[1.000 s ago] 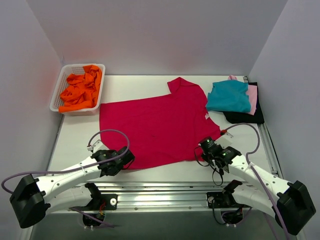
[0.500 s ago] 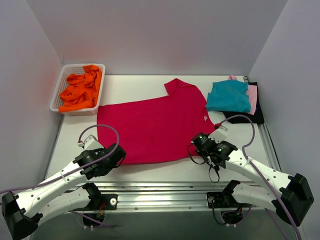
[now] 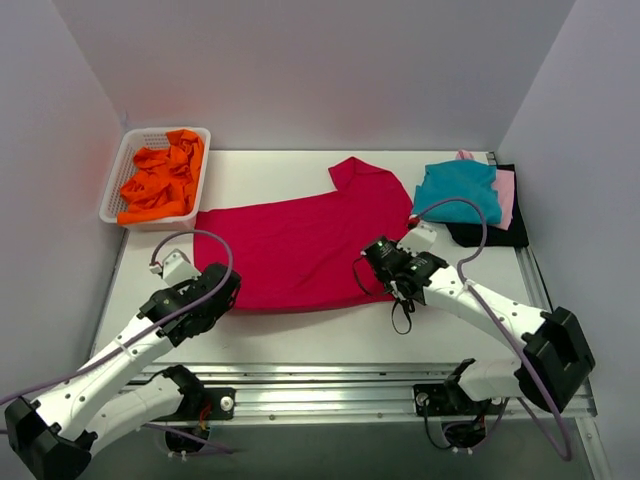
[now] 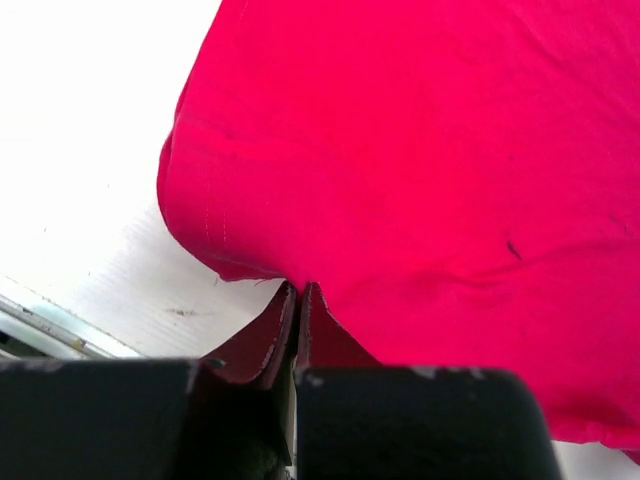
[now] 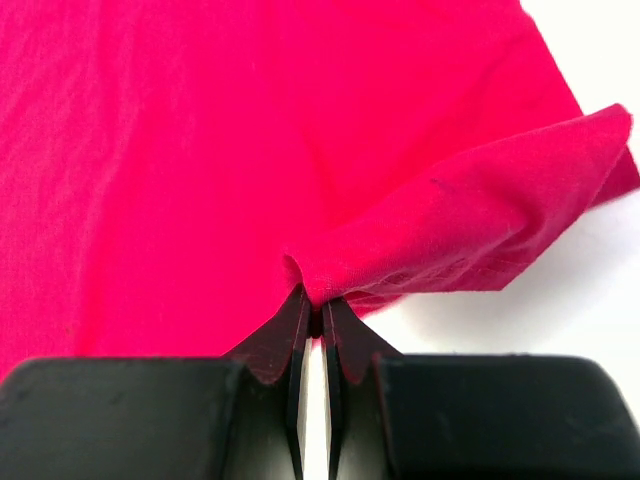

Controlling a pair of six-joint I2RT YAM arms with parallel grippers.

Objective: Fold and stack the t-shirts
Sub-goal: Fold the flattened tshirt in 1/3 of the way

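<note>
From above, the red shirt [image 3: 300, 250] lies spread across the middle of the table [image 3: 300, 335], one sleeve pointing toward the far wall. The left gripper [image 3: 228, 297] sits at its near left corner and the right gripper [image 3: 380, 255] at its near right edge, but both sets of fingertips are hidden under the black gripper bodies. The wrist views settle it. The left wrist view shows the jaws pressed together on a pinch of the hem, with the cloth rounding away over bare table. The right wrist view shows the jaws clamped on a small bunch of fabric, with a fold of it raised and casting a shadow. Only the overhead view takes in the rest: an orange shirt [image 3: 160, 180] crumpled in the basket [image 3: 118, 170] at the far left, and at the far right a folded teal shirt [image 3: 458, 192] on top of a pink [image 3: 507, 195] and a black one [image 3: 490, 236].
</note>
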